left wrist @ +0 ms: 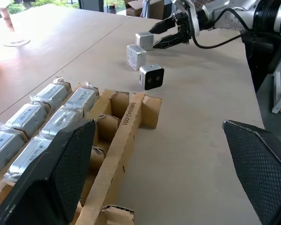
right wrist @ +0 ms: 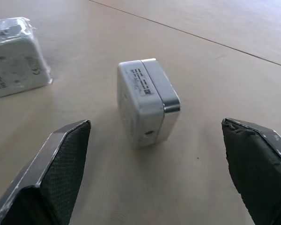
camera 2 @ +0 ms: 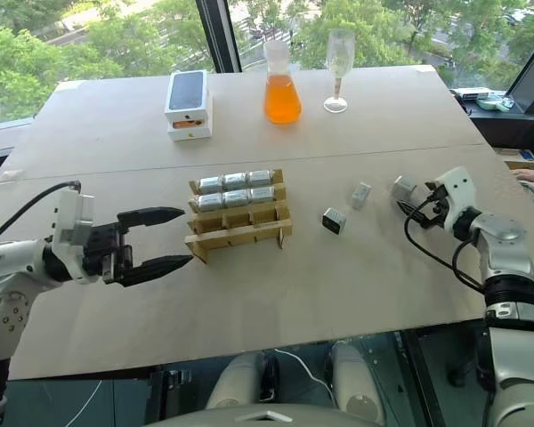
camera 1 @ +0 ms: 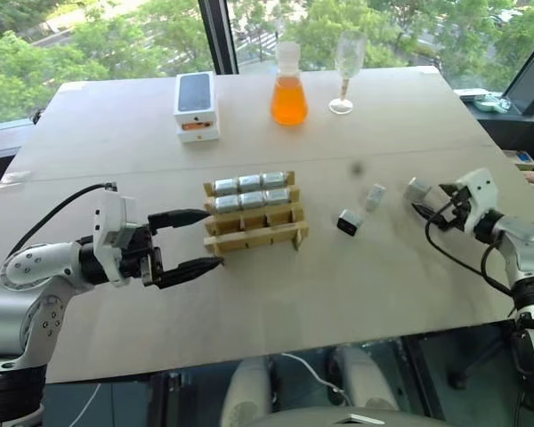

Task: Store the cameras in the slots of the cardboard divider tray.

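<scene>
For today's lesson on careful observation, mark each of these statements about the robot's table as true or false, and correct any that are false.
1. Six cameras already sit in the cardboard divider tray. True.
2. Three loose cameras lie on the table to the right of the tray. True: one showing a black face, one beyond it, one by the right gripper.
3. The right gripper is shut on a camera. False: its fingers stand open, with the camera lying on the table in front of them.
4. The flask holds blue liquid. False: it is orange.
5. The left gripper is open beside the tray. True.
</scene>
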Available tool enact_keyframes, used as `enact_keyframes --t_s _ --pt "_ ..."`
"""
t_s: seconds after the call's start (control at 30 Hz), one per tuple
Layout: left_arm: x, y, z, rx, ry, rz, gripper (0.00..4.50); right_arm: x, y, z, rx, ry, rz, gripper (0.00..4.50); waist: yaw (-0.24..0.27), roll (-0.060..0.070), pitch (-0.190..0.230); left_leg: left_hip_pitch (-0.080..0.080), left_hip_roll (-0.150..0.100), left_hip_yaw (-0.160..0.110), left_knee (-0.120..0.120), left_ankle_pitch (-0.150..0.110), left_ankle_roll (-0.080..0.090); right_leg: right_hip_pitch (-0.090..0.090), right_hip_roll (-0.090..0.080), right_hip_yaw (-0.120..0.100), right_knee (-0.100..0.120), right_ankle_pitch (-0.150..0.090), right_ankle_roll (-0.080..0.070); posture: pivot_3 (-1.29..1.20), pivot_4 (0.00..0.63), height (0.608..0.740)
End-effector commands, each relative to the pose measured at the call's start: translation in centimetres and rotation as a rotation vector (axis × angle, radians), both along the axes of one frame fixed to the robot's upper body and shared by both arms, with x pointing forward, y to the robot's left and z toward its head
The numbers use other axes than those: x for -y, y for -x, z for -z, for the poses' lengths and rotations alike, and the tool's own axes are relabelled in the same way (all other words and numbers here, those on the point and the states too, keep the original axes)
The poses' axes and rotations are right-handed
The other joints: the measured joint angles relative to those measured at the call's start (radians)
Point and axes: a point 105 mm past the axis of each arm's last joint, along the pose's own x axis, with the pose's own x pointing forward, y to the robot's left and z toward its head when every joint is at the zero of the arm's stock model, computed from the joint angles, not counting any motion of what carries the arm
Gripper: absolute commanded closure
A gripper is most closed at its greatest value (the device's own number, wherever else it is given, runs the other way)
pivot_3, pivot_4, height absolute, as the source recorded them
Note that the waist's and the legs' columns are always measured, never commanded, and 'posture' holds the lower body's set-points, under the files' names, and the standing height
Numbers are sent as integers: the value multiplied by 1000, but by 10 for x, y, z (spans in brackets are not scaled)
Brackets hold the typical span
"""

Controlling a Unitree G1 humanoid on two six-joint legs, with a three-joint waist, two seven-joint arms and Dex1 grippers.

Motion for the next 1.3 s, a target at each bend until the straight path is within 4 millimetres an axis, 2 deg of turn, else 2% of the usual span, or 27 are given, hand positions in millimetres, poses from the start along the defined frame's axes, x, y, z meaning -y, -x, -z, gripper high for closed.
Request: enact_keyframes --t_s 0.03,0.3,0.67,0.7,0.73,0.77,0.8,0.93,0.97,1.13,1.23,1.3 --pt "1 4 -9 21 45 15 0 1 -4 -21 49 0 -36 51 0 0 0 0 0 0 0 0 0 0 0 0 0 0 0 0 150 740" --pt "5 8 -16 39 95 40 0 -7 -11 -29 64 3 -65 51 1 0 0 0 0 0 0 0 0 0 0 0 0 0 0 0 150 740" --pt "4 9 -13 27 90 36 0 -8 -6 -20 -7 -1 -95 51 1 0 0 0 0 3 0 0 0 0 0 0 0 0 0 0 150 740" --pt "4 9 -13 27 91 36 0 -9 -7 -22 2 -7 -95 560 1 0 0 0 0 3 0 0 0 0 0 0 0 0 0 0 150 740" --pt "4 8 -14 27 91 36 0 -9 -7 -24 8 -12 -94 802 1 0 0 0 0 3 0 0 0 0 0 0 0 0 0 0 150 740" --pt "4 8 -14 28 91 36 0 -9 -8 -25 9 -14 -94 1410 1 0 0 0 0 3 0 0 0 0 0 0 0 0 0 0 150 740" --pt "4 7 -14 29 91 35 0 -9 -8 -25 13 1 -94 1717 1 0 0 0 0 3 0 0 0 0 0 0 0 0 0 0 150 740" --pt "2 6 -13 31 87 27 0 -7 -6 -23 2 16 -99 3541 0 0 0 0 0 4 0 0 0 0 0 0 0 0 0 0 150 740" --pt "2 6 -13 32 86 25 0 -8 -6 -25 10 18 -104 3696 0 0 0 0 0 4 0 0 0 0 0 0 0 0 0 0 150 740" --pt "-2 4 -11 33 77 4 0 -19 -11 -49 73 9 -136 3707 0 0 0 0 0 5 0 0 0 0 0 0 0 0 0 0 150 740" --pt "-6 4 -11 36 71 -8 0 -44 -12 -76 128 11 -236 3707 -2 1 0 0 0 5 0 0 0 0 0 0 0 0 0 0 150 740" --pt "-12 2 -13 41 65 -27 0 -78 -10 -103 172 -26 -362 3707 -9 1 1 1 1 4 0 0 0 -1 0 1 1 0 1 0 150 740"
